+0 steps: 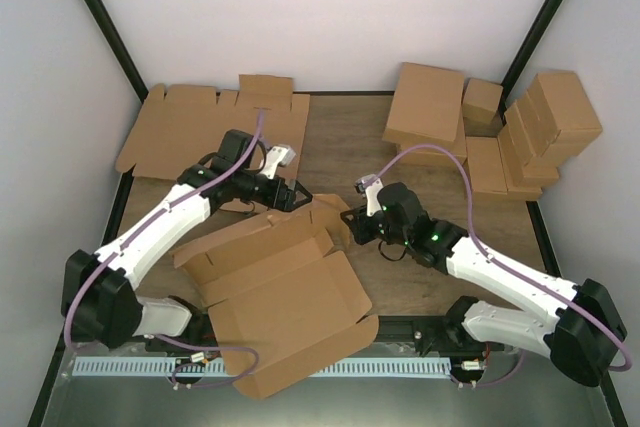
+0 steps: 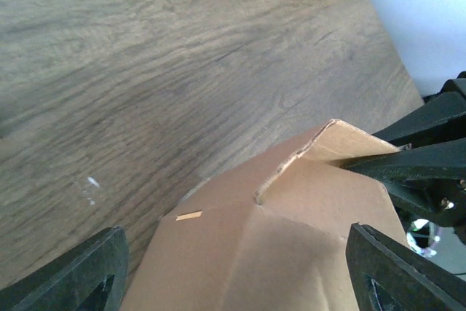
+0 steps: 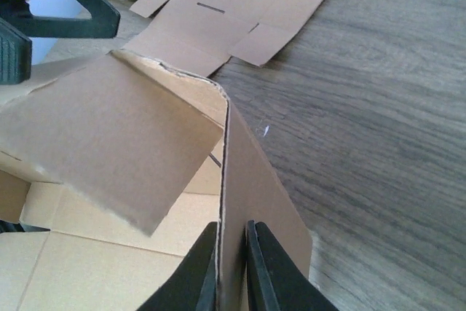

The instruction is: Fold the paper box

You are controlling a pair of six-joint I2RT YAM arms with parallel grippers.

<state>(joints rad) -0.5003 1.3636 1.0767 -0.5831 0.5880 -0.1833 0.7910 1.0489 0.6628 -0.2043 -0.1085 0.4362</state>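
At the near edge of the tabletop (image 1: 350, 147), the paper box (image 1: 285, 292) lies half-formed, its largest plain brown panel hanging over the rail between the two arm bases. It is unprinted cardboard, wide and shallow. One long wall is raised along the far side, creases show across the floor, and a rounded flap sits at its near right corner.

The top view shows both arms meeting at the box's far right corner, but not how the jaws stand there. The right wrist view settles this for the right gripper (image 3: 231, 267). Its dark fingers (image 3: 196, 274) are closed on the thin edge of an upright side flap, and the cardboard is pinched between them. A second flap leans inward just beside it, with a torn-looking edge.

The left wrist view shows the left gripper (image 2: 233, 274) spread wide. Its fingers (image 2: 69, 274) stand on either side of the folded corner and hold nothing. The same view catches the other arm's black fingertips clamped on the flap's tip at the right.

Farther back, flat blanks (image 1: 190, 127) lie spread at the far left. Closed boxes (image 1: 520, 132) are piled against the far right corner, well apart from the work.
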